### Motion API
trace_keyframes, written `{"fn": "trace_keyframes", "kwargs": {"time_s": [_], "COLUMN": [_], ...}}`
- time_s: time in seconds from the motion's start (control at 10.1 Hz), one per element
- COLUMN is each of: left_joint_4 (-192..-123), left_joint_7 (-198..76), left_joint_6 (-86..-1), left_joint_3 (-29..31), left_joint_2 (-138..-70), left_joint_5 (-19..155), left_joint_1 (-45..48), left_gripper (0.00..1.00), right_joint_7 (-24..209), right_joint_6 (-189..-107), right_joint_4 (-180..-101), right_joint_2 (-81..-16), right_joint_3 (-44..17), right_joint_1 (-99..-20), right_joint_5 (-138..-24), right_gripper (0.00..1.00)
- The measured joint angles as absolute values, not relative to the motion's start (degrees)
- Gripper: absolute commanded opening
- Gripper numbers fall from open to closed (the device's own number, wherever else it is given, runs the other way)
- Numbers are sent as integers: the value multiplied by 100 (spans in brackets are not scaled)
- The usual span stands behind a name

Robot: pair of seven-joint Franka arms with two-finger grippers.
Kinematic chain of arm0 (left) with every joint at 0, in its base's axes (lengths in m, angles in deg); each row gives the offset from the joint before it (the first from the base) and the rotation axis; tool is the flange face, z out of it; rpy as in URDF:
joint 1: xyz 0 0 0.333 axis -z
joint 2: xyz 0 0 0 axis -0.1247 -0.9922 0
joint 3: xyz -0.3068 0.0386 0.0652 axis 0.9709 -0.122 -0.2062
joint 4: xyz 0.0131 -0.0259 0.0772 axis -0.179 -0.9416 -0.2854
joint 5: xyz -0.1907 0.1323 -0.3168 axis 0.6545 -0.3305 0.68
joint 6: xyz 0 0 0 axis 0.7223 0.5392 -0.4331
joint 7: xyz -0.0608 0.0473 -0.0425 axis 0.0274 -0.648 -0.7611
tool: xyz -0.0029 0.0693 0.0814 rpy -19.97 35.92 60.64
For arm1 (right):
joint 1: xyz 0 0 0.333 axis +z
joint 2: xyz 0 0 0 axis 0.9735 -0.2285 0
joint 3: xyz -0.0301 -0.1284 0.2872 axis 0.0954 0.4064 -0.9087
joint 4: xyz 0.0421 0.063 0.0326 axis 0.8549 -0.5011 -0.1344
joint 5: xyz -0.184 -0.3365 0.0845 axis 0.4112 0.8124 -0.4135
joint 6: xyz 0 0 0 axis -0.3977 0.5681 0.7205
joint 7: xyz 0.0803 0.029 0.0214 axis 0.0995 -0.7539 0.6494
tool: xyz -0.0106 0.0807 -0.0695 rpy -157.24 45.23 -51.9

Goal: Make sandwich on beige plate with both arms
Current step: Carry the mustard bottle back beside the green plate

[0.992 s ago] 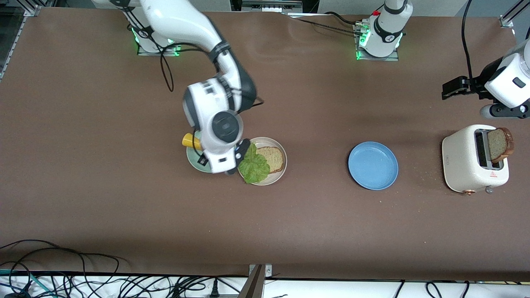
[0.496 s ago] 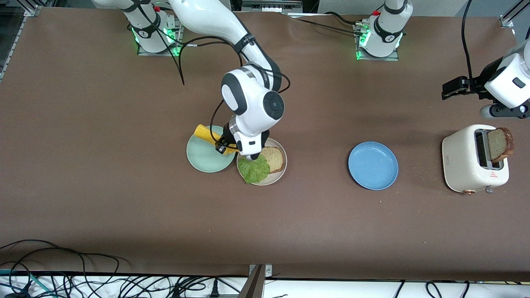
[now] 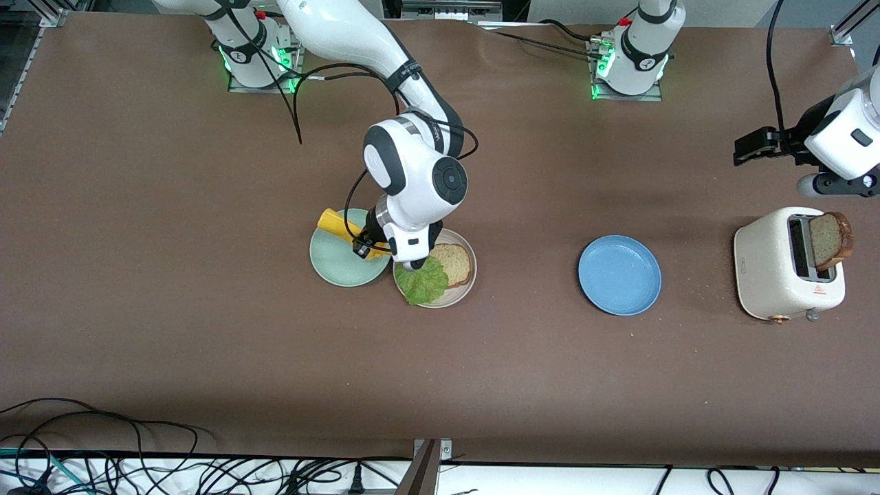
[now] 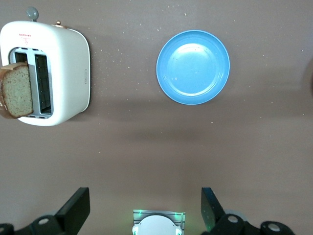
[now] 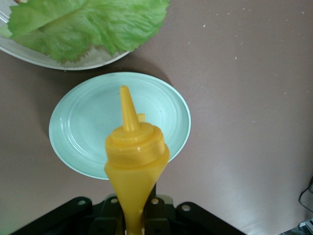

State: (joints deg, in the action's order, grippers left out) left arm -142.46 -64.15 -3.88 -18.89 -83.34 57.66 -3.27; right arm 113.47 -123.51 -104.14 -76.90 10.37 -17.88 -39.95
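Observation:
The beige plate (image 3: 465,287) holds one slice of brown-crusted bread (image 3: 455,264) and a green lettuce leaf (image 3: 422,282) that lies partly on the slice and over the rim nearer the front camera. The lettuce (image 5: 83,22) and beige plate rim (image 5: 29,56) also show in the right wrist view. My right gripper (image 3: 368,245) is shut on a yellow squeeze bottle (image 3: 335,223), tilted with its nozzle over the mint-green plate (image 3: 335,267). The bottle (image 5: 134,156) shows near the middle of the right wrist view. My left gripper (image 3: 746,148) is open and empty, waiting above the table beside the toaster.
A cream toaster (image 3: 773,275) at the left arm's end holds a second bread slice (image 3: 830,239) sticking out of a slot. A blue plate (image 3: 619,275) lies between the toaster and the beige plate. Cables hang along the table edge nearest the front camera.
My right arm shifted its gripper a little over the mint-green plate, carrying the yellow bottle, and is still moving slowly. The left arm has not moved.

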Motion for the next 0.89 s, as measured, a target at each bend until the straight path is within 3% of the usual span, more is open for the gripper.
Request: {"fn": "trace_keyframes", "kwargs": {"time_s": [0.3,0.89], "left_joint_4": [-14246,-14246], "left_joint_7": [-6415,-6415], "left_joint_6": [-388,-388], "left_joint_3": [-1893,-1902], "left_joint_2": [-8334,-8339], "left_joint_5": [5766,5766], "left_joint_1": [-327,-332], "left_gripper": [100,100], "right_joint_7": [11778,13439], "right_joint_6": [-12214,-11105], "right_joint_4": [-10373,-10363], "right_joint_2": [-7410,-6484], "right_joint_3": [1161,1211], "right_joint_1": [-1933,-3276], "right_joint_5": [-4160,-5980], "right_gripper": [0,0]}}
